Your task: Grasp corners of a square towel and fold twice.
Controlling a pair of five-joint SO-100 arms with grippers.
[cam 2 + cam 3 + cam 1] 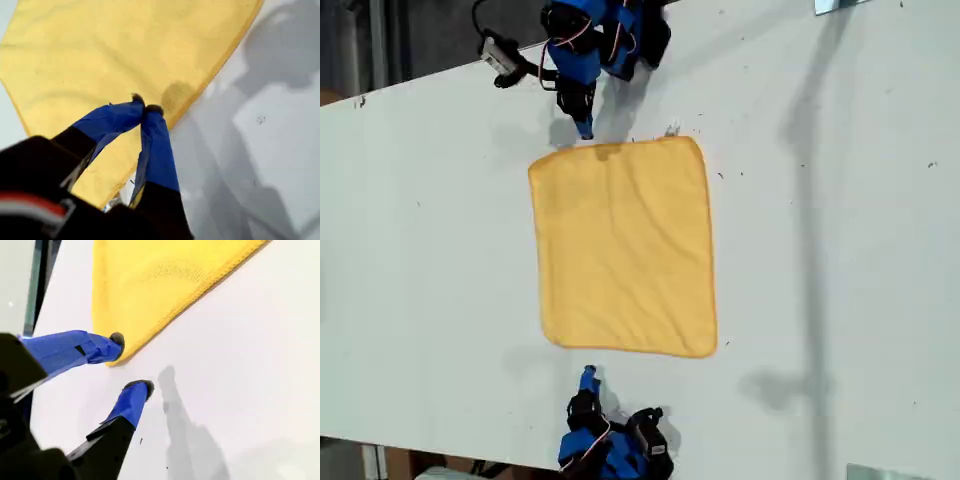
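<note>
The towel (623, 245) lies flat and unfolded in the middle of the exterior view, on the white table (840, 250). My first gripper (145, 108) hangs over the towel's edge with its blue tips pressed together, clenched on nothing. My second gripper (131, 361) has its jaws spread apart over bare table, just beside a rounded corner (115, 357).

Yellow towel (623, 245), seemingly flat, unfolded
</note>
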